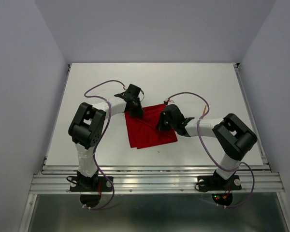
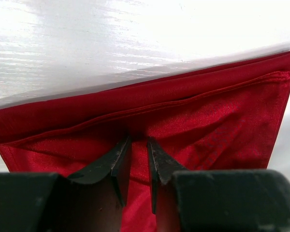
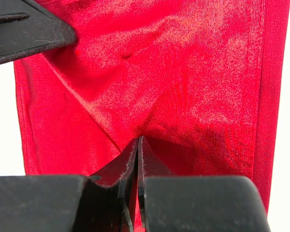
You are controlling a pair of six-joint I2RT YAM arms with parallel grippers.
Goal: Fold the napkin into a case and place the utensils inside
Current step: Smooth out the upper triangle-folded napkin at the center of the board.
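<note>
White, glossy surface (image 1: 208,87) under pale grey walls carries the napkin (image 1: 147,133) at its middle, between the 2 arms. It is a plain bright red cloth, soft and faintly shiny, folded into a rough slanted rectangle with a stitched hem. At its far edge the left tool (image 2: 138,140) sits over the cloth, jaws narrowly parted. On the other side the right tool (image 3: 137,140) is almost fully closed on a pucker of cloth.

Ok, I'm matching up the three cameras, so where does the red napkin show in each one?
Top external: the napkin lies in the middle of the table.
Left wrist: the napkin fills the lower half, table above.
Right wrist: the napkin fills nearly the whole frame.
Shared landmark: the white table bordering the cloth.
</note>
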